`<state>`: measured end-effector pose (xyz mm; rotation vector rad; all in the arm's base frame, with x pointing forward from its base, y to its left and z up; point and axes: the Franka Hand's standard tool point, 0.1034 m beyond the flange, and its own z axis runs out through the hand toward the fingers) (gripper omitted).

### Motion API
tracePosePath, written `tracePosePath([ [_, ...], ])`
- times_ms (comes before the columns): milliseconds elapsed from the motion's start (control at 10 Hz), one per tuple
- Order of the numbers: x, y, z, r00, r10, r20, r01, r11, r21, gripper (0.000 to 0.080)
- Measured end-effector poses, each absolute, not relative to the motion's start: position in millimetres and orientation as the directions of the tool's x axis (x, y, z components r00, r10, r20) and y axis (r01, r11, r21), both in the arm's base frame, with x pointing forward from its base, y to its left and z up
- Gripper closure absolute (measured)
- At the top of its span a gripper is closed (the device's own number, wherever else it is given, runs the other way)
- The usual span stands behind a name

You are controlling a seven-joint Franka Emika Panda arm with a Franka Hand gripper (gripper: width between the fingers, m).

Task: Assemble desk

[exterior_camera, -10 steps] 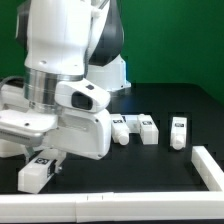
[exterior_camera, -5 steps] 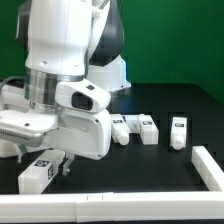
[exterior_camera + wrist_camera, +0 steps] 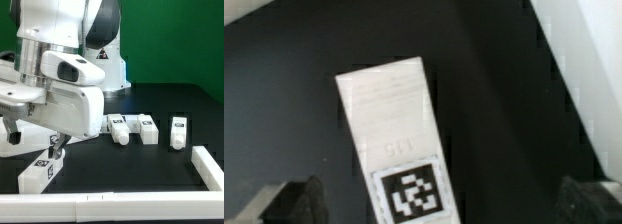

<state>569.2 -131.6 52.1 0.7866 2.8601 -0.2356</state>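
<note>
A white desk leg [image 3: 40, 173] with a black-and-white tag lies on the black table at the exterior view's lower left. My gripper [image 3: 38, 150] hangs just above it, open, with nothing in it. In the wrist view the leg [image 3: 402, 130] lies lengthwise between my two dark fingertips [image 3: 295, 200], with a gap on either side and my gripper [image 3: 441, 197] centred over its tagged end. Three more legs [image 3: 120, 128] [image 3: 147, 128] [image 3: 178, 132] stand in a row to the exterior view's right. The tabletop is partly hidden behind my arm.
A white rail [image 3: 100, 208] runs along the table's front edge and a second one [image 3: 208, 165] along the exterior view's right side. My bulky white arm [image 3: 60, 70] fills the exterior view's left half. A white strip [image 3: 580, 60] shows in the wrist view.
My hand has risen from just over the table beside the leg. The leg stays lying on the table, about where it was.
</note>
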Motion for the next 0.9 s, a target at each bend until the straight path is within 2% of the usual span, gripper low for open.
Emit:
tracePosePath([
  [200, 568.4, -132.4, 51.7, -0.755, 0.62, -0.213, 0.645, 0.76, -0.074, 0.015],
  [300, 558.6, -140.6, 52.7, -0.678, 0.706, -0.204, 0.728, 0.684, -0.051, 0.015],
  [500, 536.7, -148.4, 61.1, -0.339, 0.923, -0.182, 0.938, 0.345, 0.007, 0.015],
  [600, 534.3, -145.4, 58.8, -0.233, 0.956, -0.178, 0.972, 0.237, -0.002, 0.015],
  [700, 543.3, -149.1, 62.8, -0.219, 0.959, -0.178, 0.975, 0.223, 0.006, 0.015],
  [900, 541.1, -146.2, 59.5, -0.085, 0.982, -0.169, 0.995, 0.091, 0.028, 0.015],
])
